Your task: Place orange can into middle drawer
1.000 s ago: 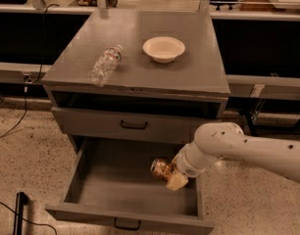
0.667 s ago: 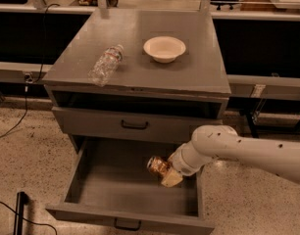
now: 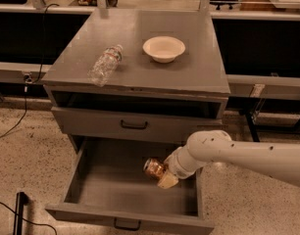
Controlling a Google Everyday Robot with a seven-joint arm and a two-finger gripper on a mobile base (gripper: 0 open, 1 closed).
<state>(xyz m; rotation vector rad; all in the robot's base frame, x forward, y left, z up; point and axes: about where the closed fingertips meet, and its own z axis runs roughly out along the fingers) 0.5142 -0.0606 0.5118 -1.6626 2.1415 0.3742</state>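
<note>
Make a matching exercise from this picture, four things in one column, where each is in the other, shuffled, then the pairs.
1 small shiny orange can
2 clear plastic water bottle
3 round white bowl
4 robot's hand

A lying sideways, left on the grey cabinet top
B upright, right of the bottle
C gripped over the open grey middle drawer
D closed on the can, at the drawer's right

Pairs: 1-C, 2-A, 3-B, 4-D

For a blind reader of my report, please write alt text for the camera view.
The gripper holds the orange can inside the open middle drawer. On the grey cabinet top are a clear bottle and a white bowl; the upper drawer is shut.
</note>
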